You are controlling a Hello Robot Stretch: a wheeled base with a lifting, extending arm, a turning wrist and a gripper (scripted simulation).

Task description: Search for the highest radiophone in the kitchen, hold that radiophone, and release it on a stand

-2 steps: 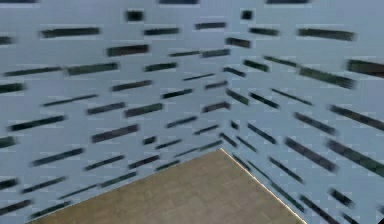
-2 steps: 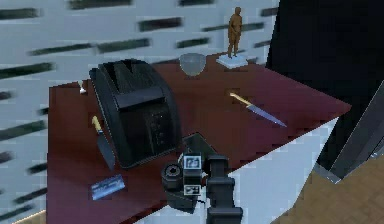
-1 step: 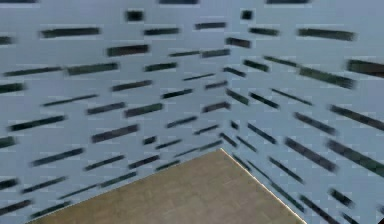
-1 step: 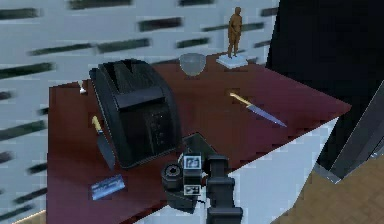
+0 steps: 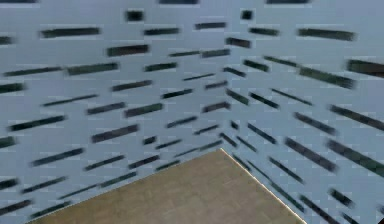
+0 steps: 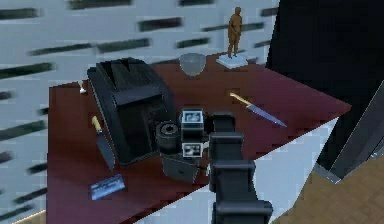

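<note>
A small flat blue slab (image 6: 107, 186) lies near the front left of a dark red tabletop (image 6: 300, 105); it is too small to name for sure. My arm (image 6: 238, 185) rises from the bottom edge to two white marked squares (image 6: 192, 124). Left of them my gripper (image 6: 163, 138) lies against a big black boxy appliance (image 6: 128, 100) that stands on the table. I cannot tell whether the gripper holds anything. No stand is recognisable.
A glass bowl (image 6: 192, 64) and a bronze statuette (image 6: 234, 34) stand at the table's far edge. A yellow-handled knife (image 6: 257, 109) lies at its right. A tall dark panel (image 6: 325, 50) stands beyond. The forward view has a blue wall corner (image 5: 228, 110) and brown floor (image 5: 170, 195).
</note>
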